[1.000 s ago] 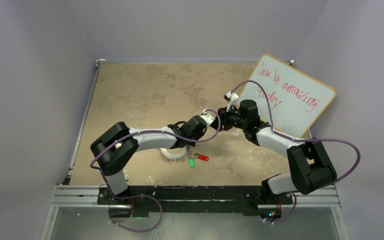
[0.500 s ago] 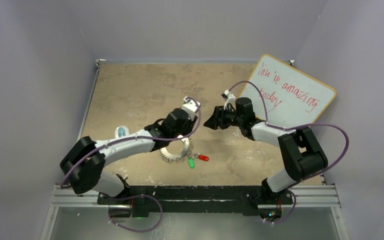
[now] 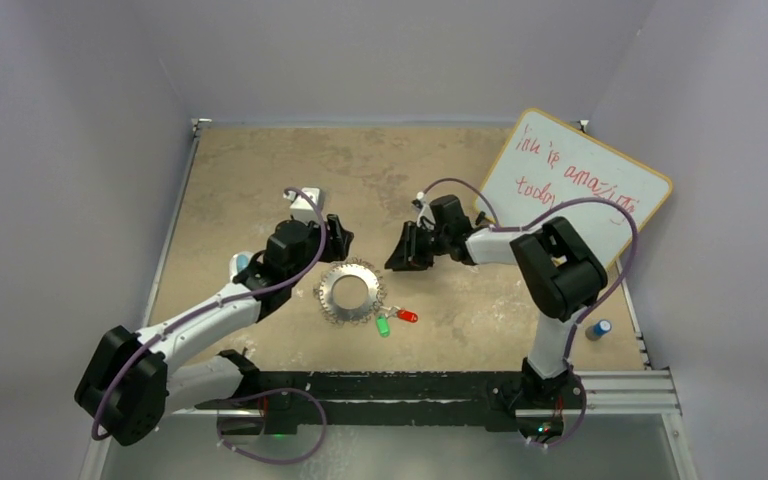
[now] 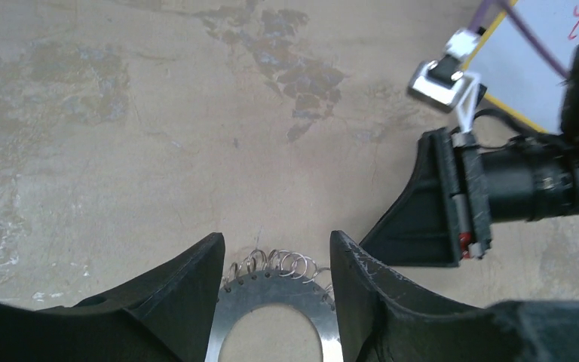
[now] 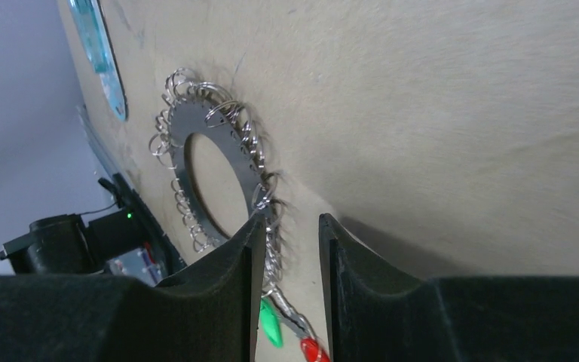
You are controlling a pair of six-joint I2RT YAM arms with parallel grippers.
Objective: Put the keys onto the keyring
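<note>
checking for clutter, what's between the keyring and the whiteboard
The right arm, reaching left, crosses between keyring and whiteboard; otherwise bare tabletop, per the top view.

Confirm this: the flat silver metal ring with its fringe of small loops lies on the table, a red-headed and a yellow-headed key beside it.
One colour is wrong: the second is a small green-headed metal key, not yellow-headed; the top view shows it. The rest holds.

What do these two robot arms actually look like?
The left arm and right arm are white tubes joined by chunky black joints, with a thin purple cable looping along each. The left gripper and right gripper each have two black, wedge-shaped fingers.
</note>
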